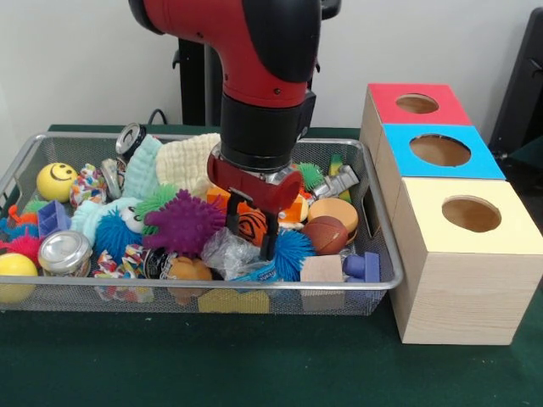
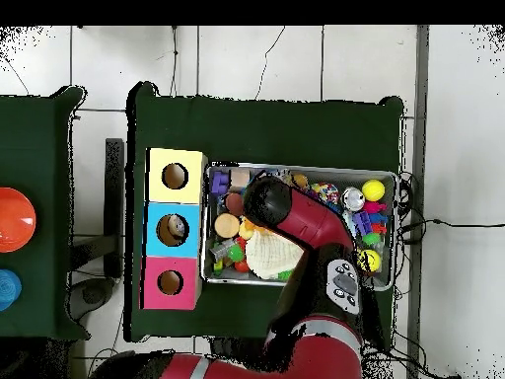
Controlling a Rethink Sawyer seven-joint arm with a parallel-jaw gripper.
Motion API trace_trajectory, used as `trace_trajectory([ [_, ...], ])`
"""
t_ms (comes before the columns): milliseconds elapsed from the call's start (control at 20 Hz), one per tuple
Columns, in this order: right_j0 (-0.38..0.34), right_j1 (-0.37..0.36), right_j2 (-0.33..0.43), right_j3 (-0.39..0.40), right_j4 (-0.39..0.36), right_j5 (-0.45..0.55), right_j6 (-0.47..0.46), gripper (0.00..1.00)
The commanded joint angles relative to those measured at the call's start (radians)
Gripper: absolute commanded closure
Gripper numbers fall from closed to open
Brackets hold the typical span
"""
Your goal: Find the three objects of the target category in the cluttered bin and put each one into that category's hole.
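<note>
End effector point(image 1: 252, 231) lowered into the cluttered bin point(image 1: 377, 287)

Black fingers spread apart around an orange striped ball point(image 1: 251, 224); the bin sits on the green desk point(image 1: 254, 365) beside three boxes.

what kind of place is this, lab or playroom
Probably a robotics lab: a red robot arm works over a wire-mesh bin of toys, beside three colour-topped sorting boxes on a green-covered table.
</note>
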Motion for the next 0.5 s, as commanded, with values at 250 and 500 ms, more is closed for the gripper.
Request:
trace_trajectory([
  [250, 0.012, 0.055, 0.025, 0.024, 0.017, -0.046, 0.202, 0.0],
  [500, 0.01, 0.062, 0.013, -0.031, 0.01, 0.003, 0.175, 0.0],
])
